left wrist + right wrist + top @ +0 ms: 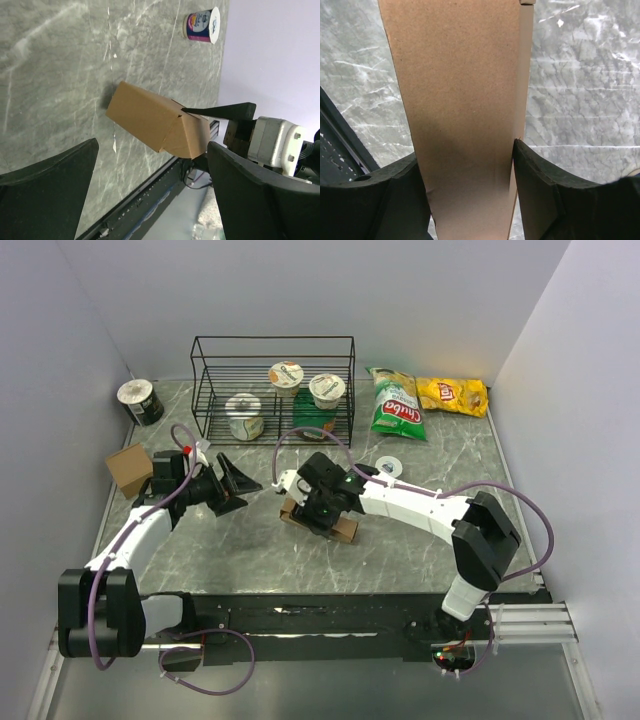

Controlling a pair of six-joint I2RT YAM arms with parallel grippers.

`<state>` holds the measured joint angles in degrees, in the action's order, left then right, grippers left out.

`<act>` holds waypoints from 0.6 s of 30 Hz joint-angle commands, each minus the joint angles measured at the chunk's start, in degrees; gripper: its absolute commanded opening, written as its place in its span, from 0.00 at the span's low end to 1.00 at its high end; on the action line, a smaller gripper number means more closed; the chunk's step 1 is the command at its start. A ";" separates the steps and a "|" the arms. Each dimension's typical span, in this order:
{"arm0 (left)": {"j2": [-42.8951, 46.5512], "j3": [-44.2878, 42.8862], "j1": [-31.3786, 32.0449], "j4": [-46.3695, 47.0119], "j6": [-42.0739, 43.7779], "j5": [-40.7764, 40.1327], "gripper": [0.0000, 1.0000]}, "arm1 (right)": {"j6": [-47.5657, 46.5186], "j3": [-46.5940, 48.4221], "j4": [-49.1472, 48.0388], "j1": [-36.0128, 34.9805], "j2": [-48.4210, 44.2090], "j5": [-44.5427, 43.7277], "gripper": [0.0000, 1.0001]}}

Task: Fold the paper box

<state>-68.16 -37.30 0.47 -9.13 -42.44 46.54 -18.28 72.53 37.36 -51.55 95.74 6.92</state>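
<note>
The paper box (pixel 346 530) is a plain brown oblong carton held up above the marble table near the middle. My right gripper (pixel 322 508) reaches over it from above. In the right wrist view the carton (pixel 465 100) fills the gap, and both black fingers (pixel 540 195) are at its long sides, but the right gripper (pixel 467 170) is opening. My left gripper (pixel 238 486) hovers to the left of the carton, apart from it, with its jaws wide open. The left wrist view shows the carton (pixel 150 120) beyond the left gripper (pixel 152 160), with one end flap folded in.
A black wire rack (pixel 272 385) holding cups stands at the back. Two chip bags (pixel 398 405) lie at the back right. A can (pixel 140 400) and a small cube-like cardboard box (pixel 128 468) sit at the left. A small tub with a white lid (pixel 388 466) stands behind the right arm.
</note>
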 commanded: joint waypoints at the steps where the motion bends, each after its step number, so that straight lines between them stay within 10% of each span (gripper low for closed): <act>1: 1.98 0.82 -0.03 4.90 -0.10 -1.72 0.96 | -0.26 2.70 1.57 0.66 -0.12 -1.38 0.67; 18: 0.93 -0.75 0.41 13.87 1.64 -1.80 0.96 | 1.67 3.32 -1.68 1.28 -3.45 -3.40 1.00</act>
<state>-67.59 -35.59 0.47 0.14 -43.51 43.83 -18.11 73.21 38.06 -50.70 95.96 4.47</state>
